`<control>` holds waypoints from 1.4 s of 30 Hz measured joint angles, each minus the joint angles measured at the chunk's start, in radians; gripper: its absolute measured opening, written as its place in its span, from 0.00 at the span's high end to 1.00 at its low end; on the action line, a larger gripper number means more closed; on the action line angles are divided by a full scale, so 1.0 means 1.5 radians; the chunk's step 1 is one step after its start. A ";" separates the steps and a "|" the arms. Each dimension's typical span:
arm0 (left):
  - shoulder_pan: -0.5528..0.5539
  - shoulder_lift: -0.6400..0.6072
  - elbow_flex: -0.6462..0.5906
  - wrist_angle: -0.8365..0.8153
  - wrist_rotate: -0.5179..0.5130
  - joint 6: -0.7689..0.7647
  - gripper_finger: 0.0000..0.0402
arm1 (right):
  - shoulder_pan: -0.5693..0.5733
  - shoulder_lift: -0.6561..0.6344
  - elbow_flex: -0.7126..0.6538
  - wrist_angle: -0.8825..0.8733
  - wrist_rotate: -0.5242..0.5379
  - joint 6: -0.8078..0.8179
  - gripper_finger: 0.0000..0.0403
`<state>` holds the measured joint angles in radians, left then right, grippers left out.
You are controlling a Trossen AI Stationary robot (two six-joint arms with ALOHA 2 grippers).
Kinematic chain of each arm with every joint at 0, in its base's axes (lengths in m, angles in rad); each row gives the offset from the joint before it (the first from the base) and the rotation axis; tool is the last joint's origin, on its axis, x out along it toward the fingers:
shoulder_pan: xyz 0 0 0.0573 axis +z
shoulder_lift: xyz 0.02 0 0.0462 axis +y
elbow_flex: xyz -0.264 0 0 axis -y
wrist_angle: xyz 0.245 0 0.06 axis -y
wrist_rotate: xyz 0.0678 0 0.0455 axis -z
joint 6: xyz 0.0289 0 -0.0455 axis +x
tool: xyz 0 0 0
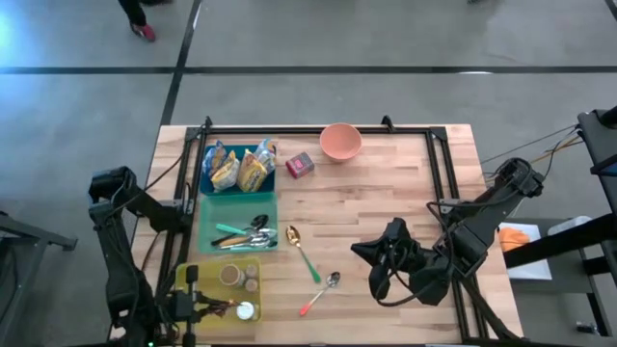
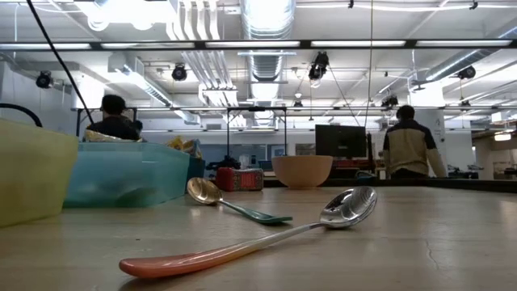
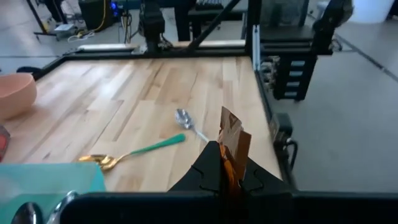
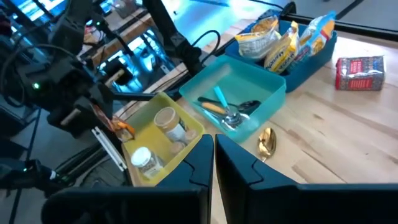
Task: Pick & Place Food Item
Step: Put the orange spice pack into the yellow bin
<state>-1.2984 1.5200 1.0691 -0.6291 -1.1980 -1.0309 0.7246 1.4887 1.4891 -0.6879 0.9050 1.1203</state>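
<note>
My left gripper (image 3: pixel 231 177) is at the table's near left corner, over the yellow bin (image 1: pixel 224 289), and is shut on a small brown-orange packet (image 3: pixel 233 140). The right wrist view shows the same packet (image 4: pixel 118 127) at that bin's edge. Snack bags (image 1: pixel 241 169) lie in the blue bin at the far left. A red packet (image 1: pixel 300 166) lies flat on the wood beside a pink bowl (image 1: pixel 340 142). My right gripper (image 4: pixel 214 155) hangs shut and holds nothing above the table's near right part (image 1: pixel 362 253). My left gripper pinches the packet's lower end (image 3: pixel 229 167) between its two fingers. The fingers come from the table's left side, slanting a little downward. The rest of the packet sticks out past the fingertips, crumpled, lifted clear of the table and the bin.
A teal bin (image 1: pixel 238 226) with cutlery stands between the blue and yellow bins. Jars (image 4: pixel 166 121) sit in the yellow bin. A gold spoon with a green handle (image 1: pixel 302 253) and a silver spoon with an orange handle (image 1: pixel 321 292) lie on the wood. People stand in the room beyond.
</note>
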 joint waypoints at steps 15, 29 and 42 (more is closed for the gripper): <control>0.003 0.000 -0.121 0.017 -0.015 -0.116 1.00 | 0.000 0.000 -0.001 0.002 0.010 -0.001 0.96; 0.010 0.024 -0.193 0.189 -0.015 -0.116 1.00 | 0.000 0.000 -0.001 0.000 0.009 -0.003 0.96; 0.015 0.091 -0.193 0.235 -0.015 -0.116 1.00 | 0.000 0.000 -0.001 0.010 0.007 -0.001 0.96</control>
<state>-1.2763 1.6567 0.7795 -0.2765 -1.2198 -1.2049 0.7242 1.4887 1.4876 -0.6731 0.9154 1.1189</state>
